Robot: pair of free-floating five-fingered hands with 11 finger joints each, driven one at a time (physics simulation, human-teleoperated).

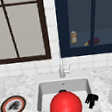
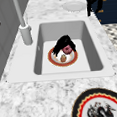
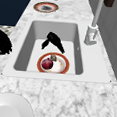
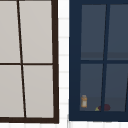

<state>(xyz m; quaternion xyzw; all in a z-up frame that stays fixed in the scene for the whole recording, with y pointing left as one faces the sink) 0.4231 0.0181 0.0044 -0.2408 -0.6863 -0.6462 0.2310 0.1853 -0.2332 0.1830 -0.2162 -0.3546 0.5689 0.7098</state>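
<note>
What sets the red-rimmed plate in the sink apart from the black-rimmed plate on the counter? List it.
The red-rimmed plate lies in the sink; the black-rimmed plate lies on the counter.
The red-rimmed plate carries a dark red fruit and a small brown piece; the black-rimmed plate bears a dark picture and no food.
Both are round and lie flat.

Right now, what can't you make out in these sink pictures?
Front view: the red ball hides the sink floor and most of the left hand.
Right side view: the right hand is cut by the left edge.
Upper view: the things behind the glass are too small to name.
</note>
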